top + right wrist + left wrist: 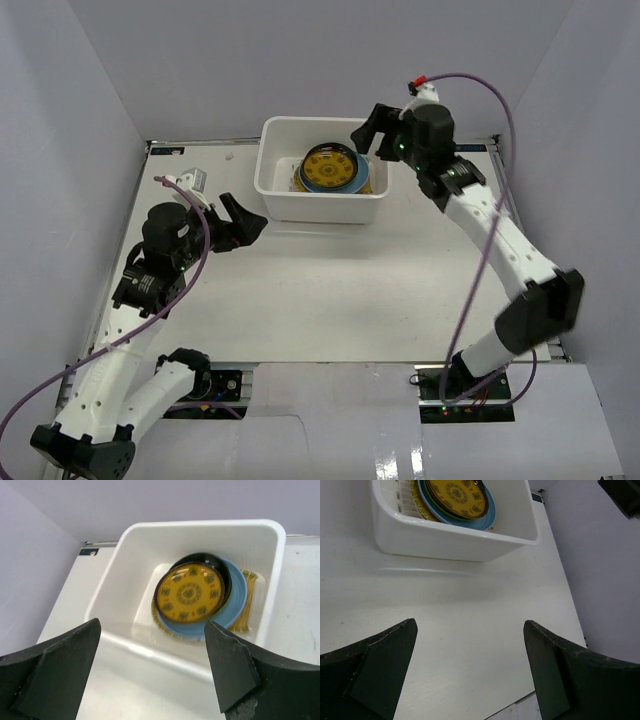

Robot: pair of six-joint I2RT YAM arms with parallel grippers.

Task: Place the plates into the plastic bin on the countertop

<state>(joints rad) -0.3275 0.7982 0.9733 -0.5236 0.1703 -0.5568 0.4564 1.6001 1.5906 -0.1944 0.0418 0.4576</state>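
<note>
The white plastic bin stands at the back middle of the countertop. A stack of plates lies in it: a yellow-brown patterned plate on top, a light blue plate under it, a black plate rim and a woven straw-coloured plate at the edges. The stack also shows in the left wrist view. My right gripper is open and empty above the bin's right rim. My left gripper is open and empty over the countertop, left of the bin.
Grey walls enclose the countertop on the left, back and right. A small dark label sits at the back left corner. The right arm's purple cable hangs over the right side.
</note>
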